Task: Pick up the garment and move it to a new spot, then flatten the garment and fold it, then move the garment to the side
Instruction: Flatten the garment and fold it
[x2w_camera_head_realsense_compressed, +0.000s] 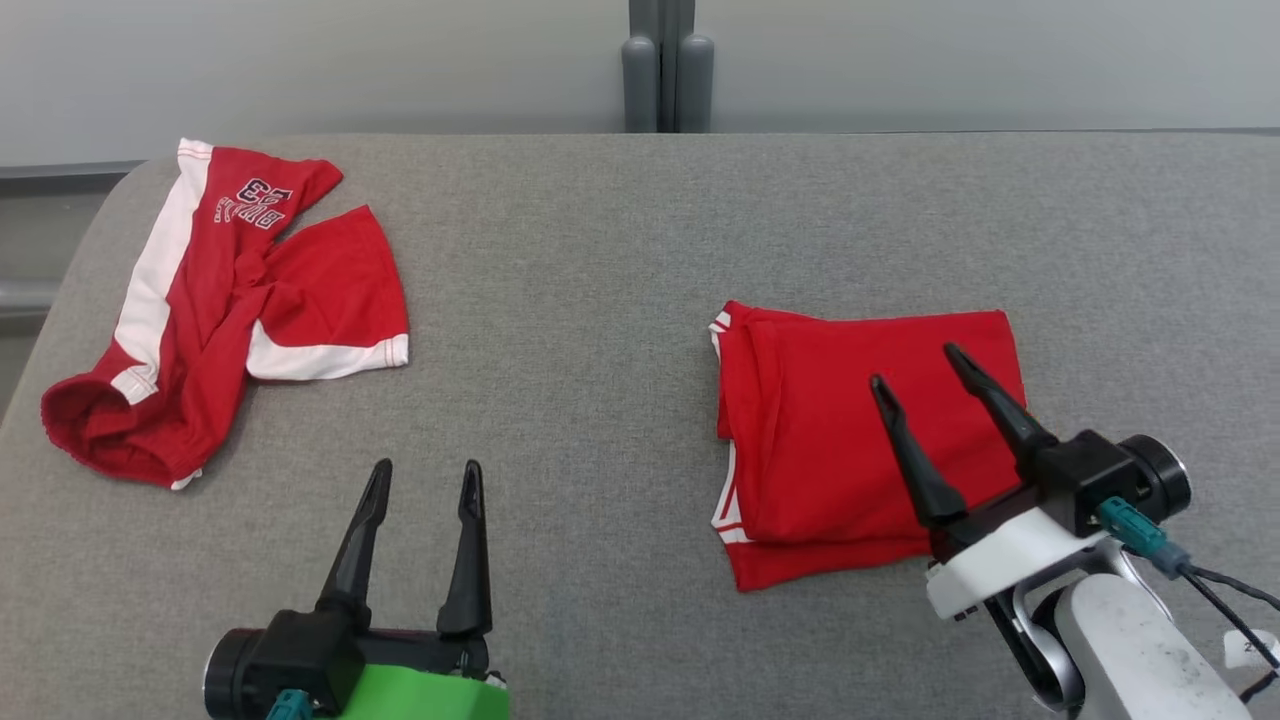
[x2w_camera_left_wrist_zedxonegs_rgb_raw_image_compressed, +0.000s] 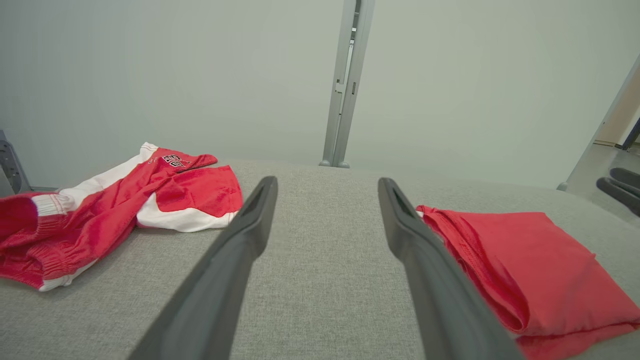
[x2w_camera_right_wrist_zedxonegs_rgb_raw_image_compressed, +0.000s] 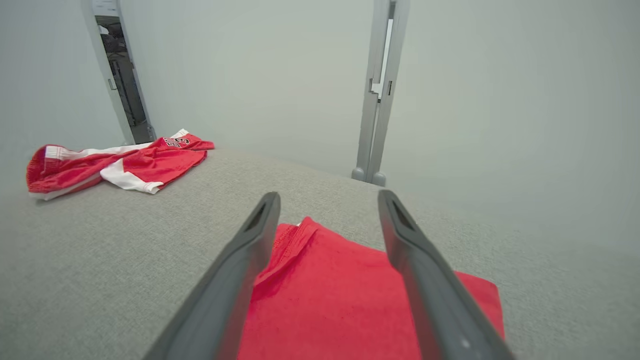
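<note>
Fold looks done: folded garment (x2w_camera_head_realsense_compressed: 860, 440) sits right of the table's (x2w_camera_head_realsense_compressed: 600, 300) centre, right gripper (x2w_camera_head_realsense_compressed: 914, 365) and left gripper (x2w_camera_head_realsense_compressed: 427, 465) open, empty; crumpled shorts (x2w_camera_head_realsense_compressed: 220, 300), far-left corner, likely next.

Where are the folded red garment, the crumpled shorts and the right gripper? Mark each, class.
folded red garment (x2w_camera_head_realsense_compressed: 805, 425), head view, its flat top layer.
crumpled shorts (x2w_camera_head_realsense_compressed: 215, 290), head view, red fabric at the middle.
right gripper (x2w_camera_head_realsense_compressed: 912, 364), head view, midway between its fingertips.
</note>
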